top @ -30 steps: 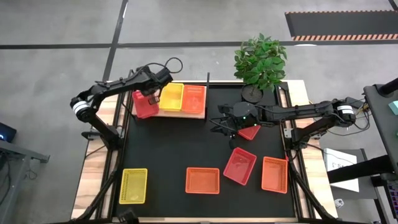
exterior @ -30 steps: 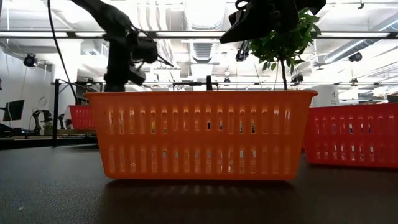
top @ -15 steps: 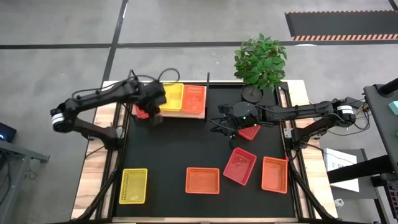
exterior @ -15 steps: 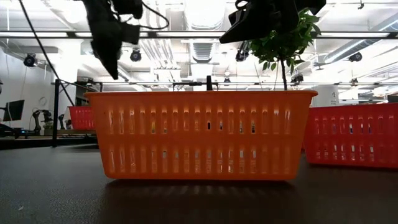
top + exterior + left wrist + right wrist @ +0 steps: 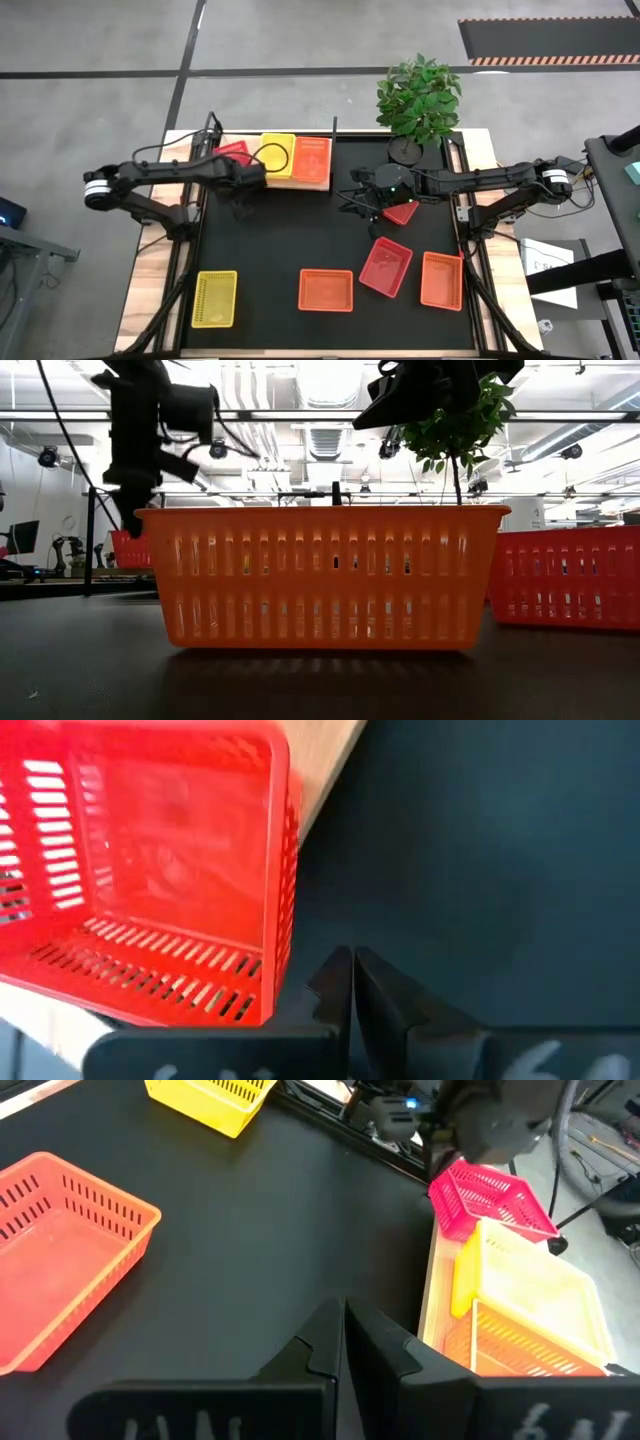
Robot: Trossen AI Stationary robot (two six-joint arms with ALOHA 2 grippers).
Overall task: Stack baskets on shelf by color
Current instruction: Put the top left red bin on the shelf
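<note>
From above, the left hand (image 5: 243, 187) hovers pressed together, empty, near the shelf (image 5: 322, 184) holding three baskets (image 5: 277, 155). The left wrist view shows its fingertips (image 5: 352, 982) touching beside the red basket (image 5: 150, 870). The right wrist view shows the right hand (image 5: 345, 1335) pinched closed, empty, over the counter (image 5: 250, 1230).

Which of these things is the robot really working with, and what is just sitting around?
Part of the job:
- pinkish-red, yellow and orange baskets on the shelf
- loose baskets on the mat: yellow, orange, orange, pinkish-red, pinkish-red

Just there:
- potted plant
- black mat
</note>
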